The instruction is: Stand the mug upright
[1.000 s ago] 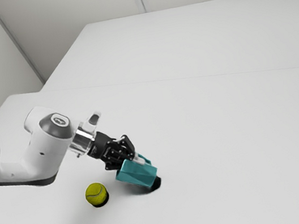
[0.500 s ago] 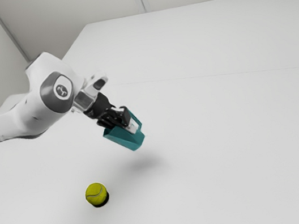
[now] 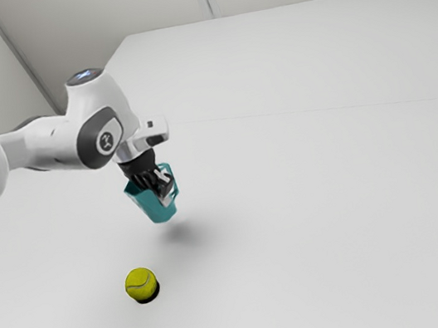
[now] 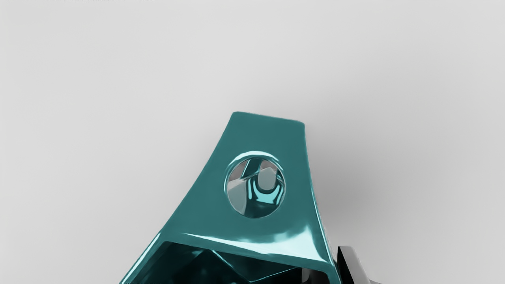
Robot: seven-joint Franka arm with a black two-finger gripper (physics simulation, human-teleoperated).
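Observation:
In the exterior view the gripper (image 3: 161, 189) points down and is shut on the wall of the teal mug (image 3: 156, 209). The mug hangs above the table, its open end up and leaning toward the exterior view's left, so it is tilted but near upright. Seen from the wrist, the mug (image 4: 256, 134) shows its outer face with a round hole and part of its dark inside. The gripper (image 4: 325, 270) has one finger (image 4: 355, 266) outside the mug's wall; the other is mostly hidden by the mug.
A yellow-green tennis ball (image 3: 142, 285) rests on the white table (image 3: 321, 222), nearer the exterior view's bottom edge than the mug. The mug's soft shadow falls on the table behind the ball. A second white surface (image 3: 285, 56) stands farther back.
The mug has risen off the table with my gripper and moved toward the exterior view's left. My hand has turned to point more steeply down, swinging the mug nearer upright. The ball has stayed put.

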